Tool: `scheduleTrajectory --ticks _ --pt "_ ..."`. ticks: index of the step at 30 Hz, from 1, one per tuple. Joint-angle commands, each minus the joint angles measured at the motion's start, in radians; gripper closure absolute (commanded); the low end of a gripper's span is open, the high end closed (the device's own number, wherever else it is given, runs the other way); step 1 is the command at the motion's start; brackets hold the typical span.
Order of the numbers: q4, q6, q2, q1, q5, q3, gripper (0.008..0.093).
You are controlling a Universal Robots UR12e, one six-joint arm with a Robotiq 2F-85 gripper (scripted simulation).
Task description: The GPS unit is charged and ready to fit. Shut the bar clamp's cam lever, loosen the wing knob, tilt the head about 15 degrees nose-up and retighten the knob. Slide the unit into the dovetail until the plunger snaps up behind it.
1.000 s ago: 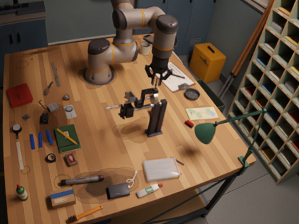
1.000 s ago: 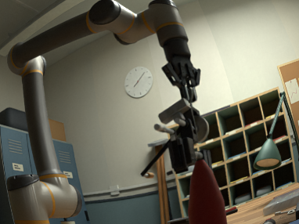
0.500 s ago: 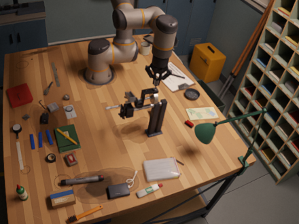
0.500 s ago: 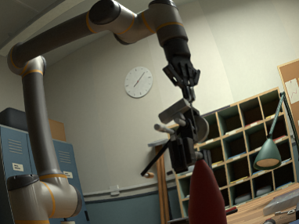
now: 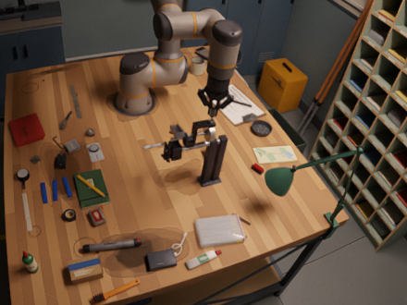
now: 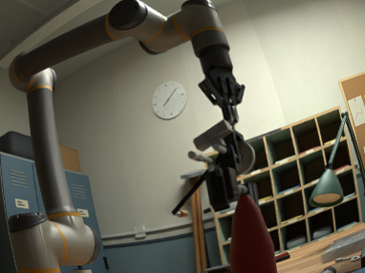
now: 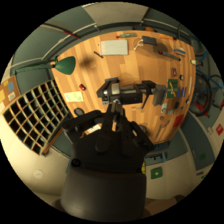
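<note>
The lower part of the bar mount is hidden behind a dark red object in the second side camera. The mount (image 5: pixel 194 141) stands mid-table on a dark upright post (image 5: pixel 212 159), with a horizontal bar, a clamp block (image 5: pixel 172 149) at its left end and a raised cam lever (image 5: pixel 203 124) on top. My gripper (image 5: pixel 213 111) (image 6: pixel 232 114) (image 7: pixel 115 109) hangs straight above the lever's end. The GPS unit (image 5: pixel 161 259) lies flat near the front table edge, a white cable beside it.
A yellow bin (image 5: pixel 281 84) stands off the table's far right, by pigeonhole shelves (image 5: pixel 374 115). A green desk lamp (image 5: pixel 280 179) reaches over the right front corner. A white notepad (image 5: pixel 218 230), marker (image 5: pixel 111 244), green book (image 5: pixel 91 187) and small tools cover the front and left.
</note>
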Motion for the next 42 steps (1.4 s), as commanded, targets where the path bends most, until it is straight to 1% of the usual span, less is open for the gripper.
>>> scheduleTrajectory --ticks 1,11,21,31,42 --pt "0.0 0.005 0.0 0.0 0.0 -0.001 0.0934" --pt "0.0 0.085 0.0 0.0 0.0 -0.001 0.0934" --pt "0.0 0.232 0.0 0.0 0.0 -0.001 0.0934" --pt "0.0 0.447 0.0 0.0 0.0 -0.001 0.0934" --pt "0.0 0.75 0.0 0.0 0.0 -0.001 0.0934"
